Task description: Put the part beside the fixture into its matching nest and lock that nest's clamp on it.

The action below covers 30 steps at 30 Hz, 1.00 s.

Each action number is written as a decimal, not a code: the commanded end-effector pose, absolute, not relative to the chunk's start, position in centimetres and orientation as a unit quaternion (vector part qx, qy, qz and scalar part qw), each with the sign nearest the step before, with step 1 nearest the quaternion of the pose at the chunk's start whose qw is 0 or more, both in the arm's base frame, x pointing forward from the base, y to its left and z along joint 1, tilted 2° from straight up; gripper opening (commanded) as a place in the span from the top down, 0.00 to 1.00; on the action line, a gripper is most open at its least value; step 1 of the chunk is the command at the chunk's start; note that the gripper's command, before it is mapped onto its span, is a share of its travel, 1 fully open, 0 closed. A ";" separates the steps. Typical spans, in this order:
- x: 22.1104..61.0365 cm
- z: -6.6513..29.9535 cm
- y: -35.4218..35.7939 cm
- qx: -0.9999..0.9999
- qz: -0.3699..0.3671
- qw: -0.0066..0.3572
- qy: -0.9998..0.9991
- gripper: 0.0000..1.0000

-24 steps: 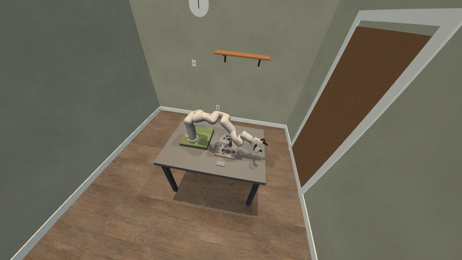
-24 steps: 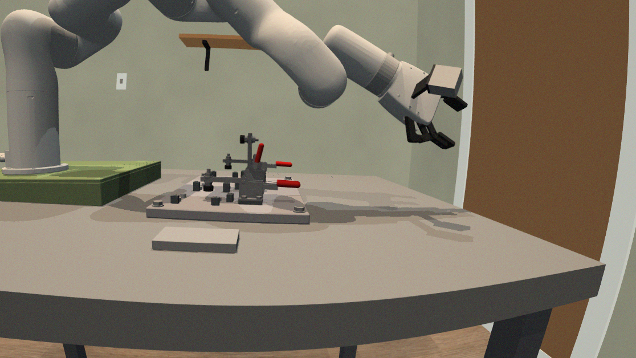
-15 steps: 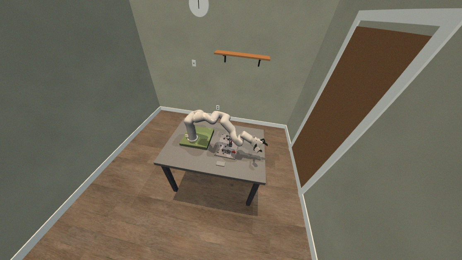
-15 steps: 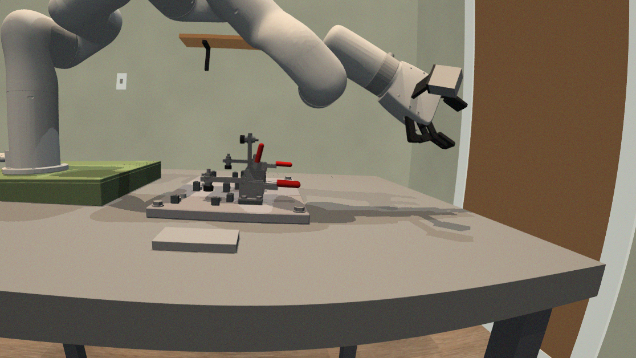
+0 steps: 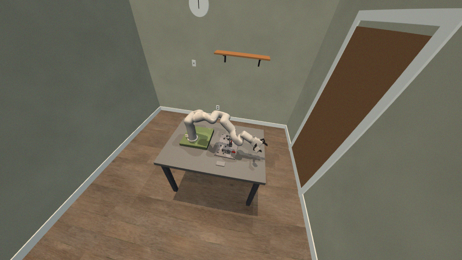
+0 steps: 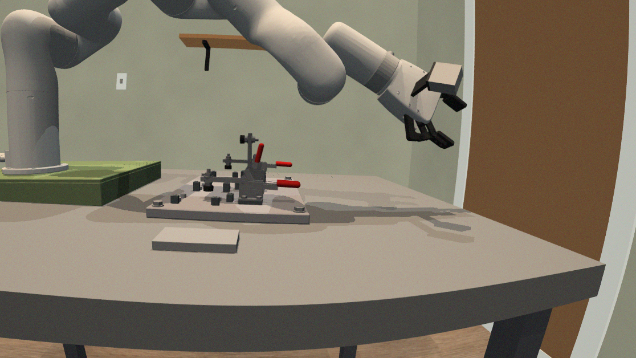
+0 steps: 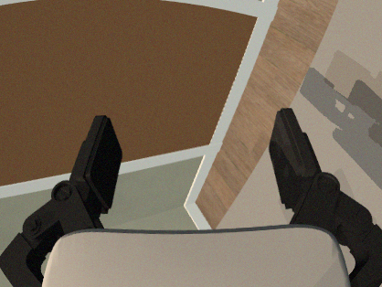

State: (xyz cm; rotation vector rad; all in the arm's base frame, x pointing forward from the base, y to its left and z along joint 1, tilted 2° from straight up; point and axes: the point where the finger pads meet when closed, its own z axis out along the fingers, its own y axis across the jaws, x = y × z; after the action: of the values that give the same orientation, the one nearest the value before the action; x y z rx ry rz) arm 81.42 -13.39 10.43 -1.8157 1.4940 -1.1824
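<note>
A flat grey part (image 6: 195,240) (image 5: 220,164) lies on the table in front of the fixture plate (image 6: 275,216) (image 5: 219,153). The fixture carries several dark pads and blocks and three toggle clamps with red handles: one handle (image 6: 259,152) stands tilted up, two handles (image 6: 283,163) (image 6: 288,183) lie level. My gripper (image 6: 447,121) (image 5: 264,142) (image 7: 194,131) is open and empty. It hangs high in the air far to the right of the fixture, near the table's right edge. In the wrist view it looks out at the door and floor; the part and fixture do not show there.
The arm's base stands on a green block (image 6: 89,180) (image 5: 206,136) at the table's left. The table (image 6: 400,267) (image 5: 193,161) ends close under the gripper on the right. A brown door (image 6: 546,111) stands behind it.
</note>
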 end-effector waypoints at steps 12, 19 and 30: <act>74.0 14.0 -15.6 -0.813 -0.350 0.108 0.452 0.00; 69.3 15.0 -15.9 -0.865 -0.299 0.062 0.397 0.00; 59.5 16.2 -15.7 -0.936 -0.198 0.009 0.291 0.00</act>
State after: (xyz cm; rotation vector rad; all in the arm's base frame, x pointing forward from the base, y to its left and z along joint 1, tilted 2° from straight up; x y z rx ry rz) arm 64.26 -15.97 15.17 -2.8069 1.0449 -0.7468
